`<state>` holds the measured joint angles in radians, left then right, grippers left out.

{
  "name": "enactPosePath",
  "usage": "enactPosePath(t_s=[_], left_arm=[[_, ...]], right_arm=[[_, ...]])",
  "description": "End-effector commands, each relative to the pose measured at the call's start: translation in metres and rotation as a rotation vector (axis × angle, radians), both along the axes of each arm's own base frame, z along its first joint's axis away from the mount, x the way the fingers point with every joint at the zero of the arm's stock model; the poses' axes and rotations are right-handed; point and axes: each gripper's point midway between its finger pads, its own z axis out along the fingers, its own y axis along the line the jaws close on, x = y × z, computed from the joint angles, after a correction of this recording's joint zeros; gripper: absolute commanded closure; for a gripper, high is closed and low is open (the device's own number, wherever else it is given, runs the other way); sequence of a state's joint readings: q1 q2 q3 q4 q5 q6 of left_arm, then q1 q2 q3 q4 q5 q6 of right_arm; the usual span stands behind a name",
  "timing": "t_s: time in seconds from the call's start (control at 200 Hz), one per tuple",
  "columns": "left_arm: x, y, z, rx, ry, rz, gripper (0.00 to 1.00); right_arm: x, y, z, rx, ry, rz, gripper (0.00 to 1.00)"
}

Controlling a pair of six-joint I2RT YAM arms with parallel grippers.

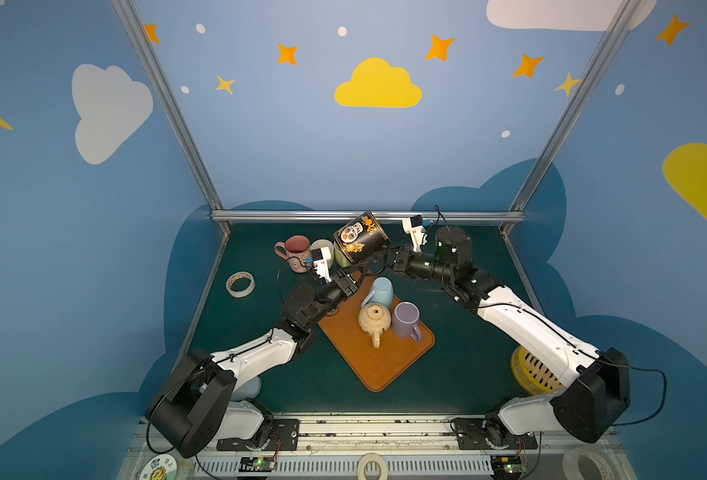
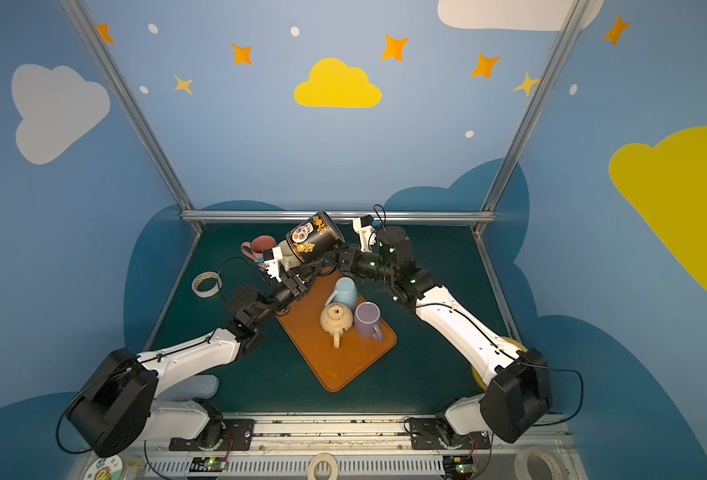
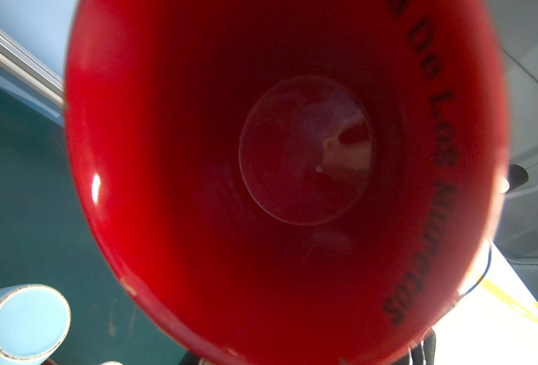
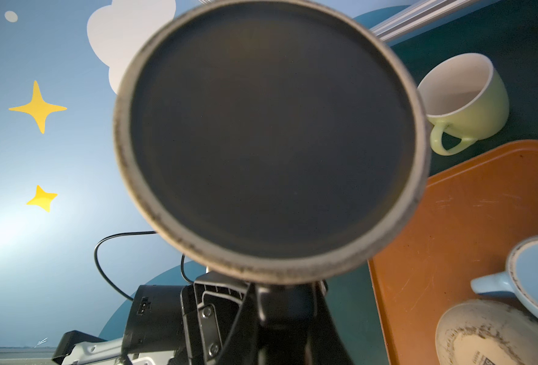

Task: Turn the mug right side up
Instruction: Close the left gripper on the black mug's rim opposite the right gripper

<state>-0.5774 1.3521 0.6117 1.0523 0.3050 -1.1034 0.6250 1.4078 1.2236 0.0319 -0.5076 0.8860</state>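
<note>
A black mug (image 1: 360, 237) with a white skull and orange flowers hangs in the air above the far end of the table, tilted almost onto its side. Its dark base (image 4: 271, 136) faces the right wrist camera and its red inside (image 3: 261, 189) fills the left wrist view. My right gripper (image 4: 288, 294) is shut on the mug's black handle, below the base. My left gripper (image 1: 359, 271) reaches up to the mug's mouth from the lower left. Its jaws are hidden by the mug's rim. Both top views show the two arms meeting at the mug (image 2: 312, 239).
An orange tray (image 1: 385, 370) below holds an upturned light blue mug (image 1: 379, 291), a cream pot (image 1: 374, 320) and a purple mug (image 1: 406, 320). Behind stand a pink mug (image 1: 295, 249) and a pale green cup (image 4: 470, 101). A tape roll (image 1: 240, 284) lies left, a yellow basket (image 1: 528, 374) right.
</note>
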Motion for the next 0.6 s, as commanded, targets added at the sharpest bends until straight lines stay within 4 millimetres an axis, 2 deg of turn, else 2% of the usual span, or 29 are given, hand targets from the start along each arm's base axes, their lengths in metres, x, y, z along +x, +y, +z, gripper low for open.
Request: enactPosePath(t_s=[0.0,0.14,0.461,0.596], left_arm=[[-0.004,0.005,0.036,-0.042,-0.1,0.017,0.58],[-0.005,0.005,0.041,-0.046,-0.111,0.015,0.6],[-0.007,0.005,0.046,-0.036,-0.135,0.014,0.76],[-0.009,0.003,0.048,-0.013,-0.151,0.01,0.91]], right_arm=[[-0.015,-0.001,0.061,0.14,-0.182,0.054,1.0],[-0.014,0.0,0.052,0.135,-0.174,0.054,1.0],[-0.016,0.001,0.042,0.119,-0.168,0.062,1.0],[-0.016,0.003,0.029,0.108,-0.152,0.065,1.0]])
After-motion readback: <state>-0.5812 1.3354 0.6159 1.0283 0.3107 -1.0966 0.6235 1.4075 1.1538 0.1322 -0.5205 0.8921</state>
